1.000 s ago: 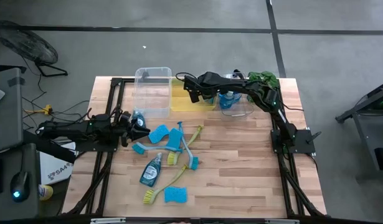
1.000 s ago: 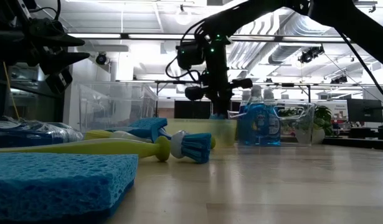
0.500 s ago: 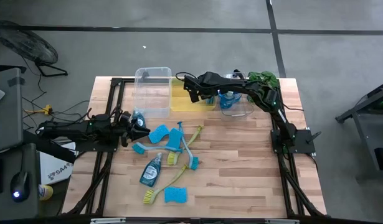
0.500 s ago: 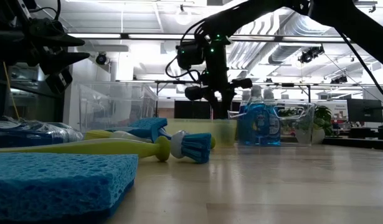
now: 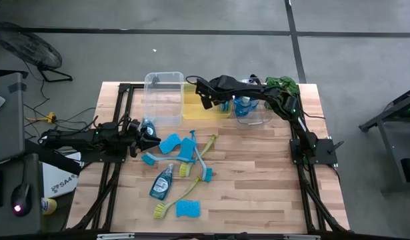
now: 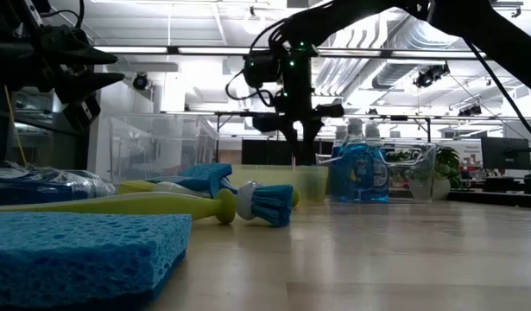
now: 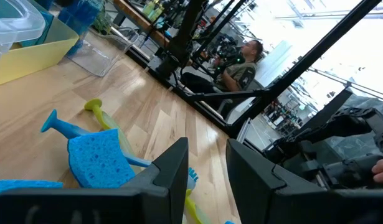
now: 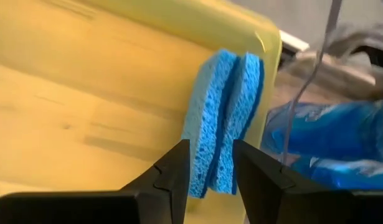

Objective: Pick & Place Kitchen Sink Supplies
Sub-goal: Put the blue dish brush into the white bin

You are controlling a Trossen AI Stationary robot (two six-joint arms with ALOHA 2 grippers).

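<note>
My right gripper (image 5: 205, 100) hangs open over the yellow bin (image 5: 195, 109), with nothing between its fingers (image 8: 211, 163). Two flat blue sponges (image 8: 225, 121) stand on edge in that bin, leaning against its wall. My left gripper (image 5: 153, 135) waits open above the table's left side (image 7: 207, 167), beside a soap bottle (image 5: 148, 125) lying there. On the table lie another soap bottle (image 5: 161, 181), blue sponges (image 5: 169, 142) (image 5: 187, 209) and several blue and yellow-green brushes (image 5: 199, 160). More soap bottles (image 6: 358, 171) stand in a clear bin (image 5: 251, 113).
An empty-looking clear bin (image 5: 163, 97) stands left of the yellow one at the far edge. A green leafy plant (image 5: 283, 85) sits at the far right corner. Bare wood (image 5: 258, 180) spreads over the right and near parts of the table. A person sits beyond the table (image 7: 238, 65).
My right gripper has opened partway from nearly closed, staying in about the same place. The left arm and the things on the table have kept still.
</note>
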